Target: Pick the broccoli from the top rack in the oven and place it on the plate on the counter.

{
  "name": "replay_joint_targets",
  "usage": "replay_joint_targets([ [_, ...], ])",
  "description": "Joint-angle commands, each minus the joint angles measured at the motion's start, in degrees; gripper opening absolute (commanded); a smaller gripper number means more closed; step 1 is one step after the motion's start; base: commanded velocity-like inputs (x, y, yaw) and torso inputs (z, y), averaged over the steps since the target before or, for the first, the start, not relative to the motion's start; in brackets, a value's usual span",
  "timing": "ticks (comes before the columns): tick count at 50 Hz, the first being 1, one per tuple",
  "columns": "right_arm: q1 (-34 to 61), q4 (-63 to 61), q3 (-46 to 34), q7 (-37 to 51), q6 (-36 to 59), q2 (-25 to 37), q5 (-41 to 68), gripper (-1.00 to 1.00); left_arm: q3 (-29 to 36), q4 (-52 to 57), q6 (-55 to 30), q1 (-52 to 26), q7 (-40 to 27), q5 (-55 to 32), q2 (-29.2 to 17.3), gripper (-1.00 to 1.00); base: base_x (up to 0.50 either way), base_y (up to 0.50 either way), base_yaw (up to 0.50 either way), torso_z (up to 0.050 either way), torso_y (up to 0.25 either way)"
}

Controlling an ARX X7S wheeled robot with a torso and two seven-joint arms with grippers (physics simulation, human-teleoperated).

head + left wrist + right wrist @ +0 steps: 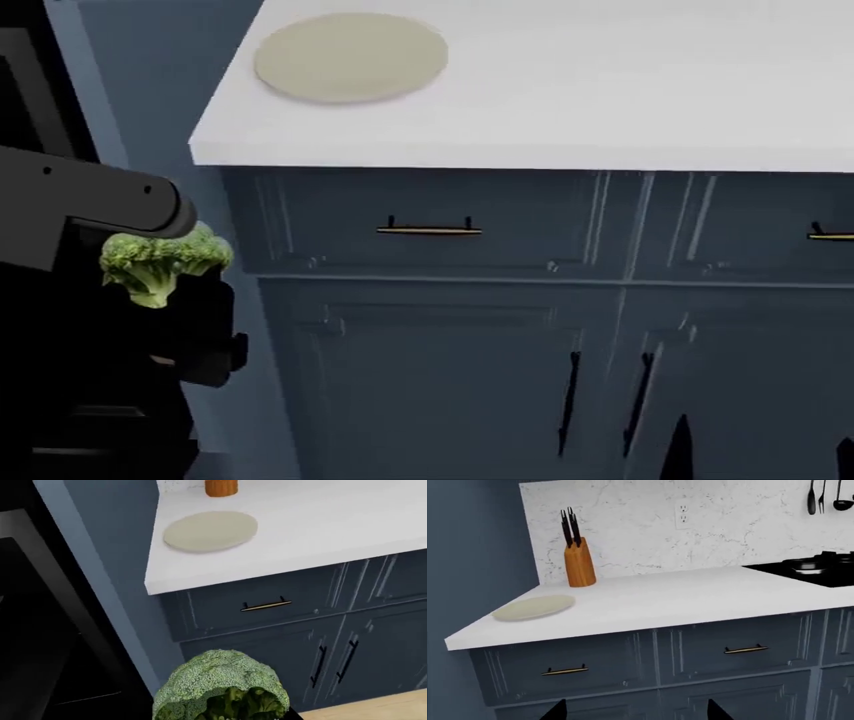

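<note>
One arm carries it: the left gripper [180, 290] has its jaws closed on the broccoli [163, 262], below the tabletop [641, 90] edge; the plate [350, 56] lies up and to its right. The right gripper [635, 715] hangs open.

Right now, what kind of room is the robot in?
It looks like a kitchen. There's a white counter over dark blue drawers, a wooden knife block by the marble-look wall, and a black stove top. The left gripper holds broccoli.
</note>
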Motion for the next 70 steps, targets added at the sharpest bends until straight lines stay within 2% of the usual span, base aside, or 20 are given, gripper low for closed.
replay_joint_targets([
  [1, 1.0, -0.17, 0.42, -0.25, 0.66, -0.21, -0.64, 1.0, 0.62, -0.41, 2.53, -0.3, 1.74, 1.15, 0.24, -1.0, 0.0, -0.5, 0.0, 0.0, 0.0],
  [21, 0.25, 0.51, 0.0, -0.92, -0.73, -0.01, -1.65, 1.0, 1.4, -0.26, 4.26, 0.3, 2.88, 1.66, -0.71, -1.0, 0.0, -0.5, 0.0, 0.0, 0.0],
  [41, 0.53, -0.13, 0.34, 0.78, -0.35, 0.43, -0.14, 1.0, 2.3, 0.09, 5.47, 0.14, 3.81, 1.9, -1.48, -1.0, 0.0, -0.01, 0.0, 0.0, 0.0],
  [70, 1.79, -0.41, -0.46, 1.92, -0.15, 1.69, 0.96, 1.0, 3.92, 0.02, 6.59, -0.53, 3.78, 2.02, -2.3, -1.0, 0.4, -0.07, 0.0, 0.0, 0.001],
])
